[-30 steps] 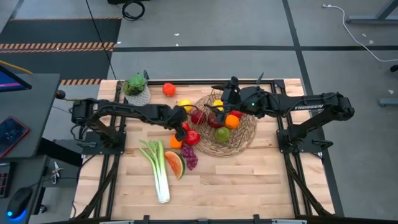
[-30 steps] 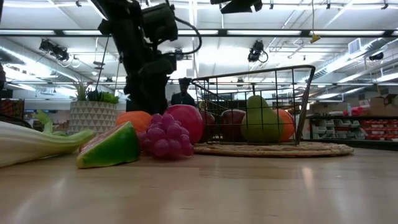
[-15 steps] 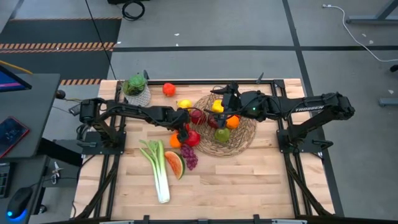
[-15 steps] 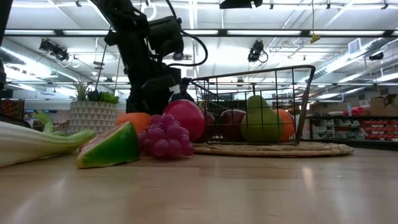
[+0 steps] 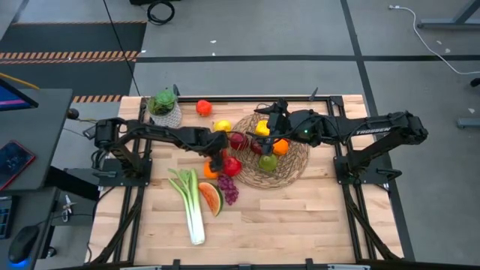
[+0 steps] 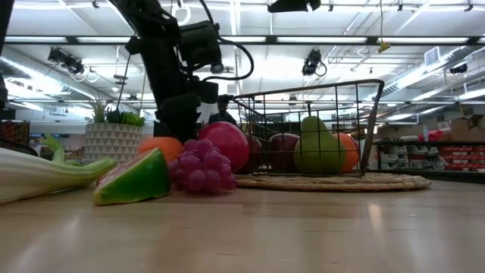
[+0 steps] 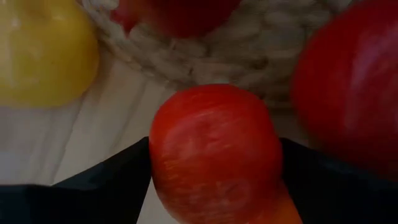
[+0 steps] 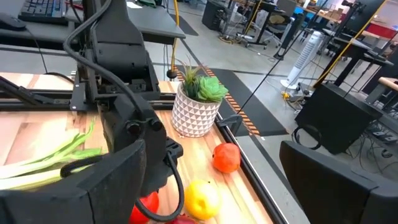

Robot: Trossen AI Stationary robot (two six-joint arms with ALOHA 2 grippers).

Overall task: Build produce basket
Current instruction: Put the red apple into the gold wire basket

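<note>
glossy round apple (image 7: 214, 152), woven basket rim (image 7: 205, 59)

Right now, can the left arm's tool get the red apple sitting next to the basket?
Probably yes. The left tool is already down over the red apple, with one finger on each side of it. Nothing lies between them, though the basket rim sits close by.

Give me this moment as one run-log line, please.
left gripper: jaws astride red apple beside basket | right gripper: jaws open above basket | leek: on table
</note>
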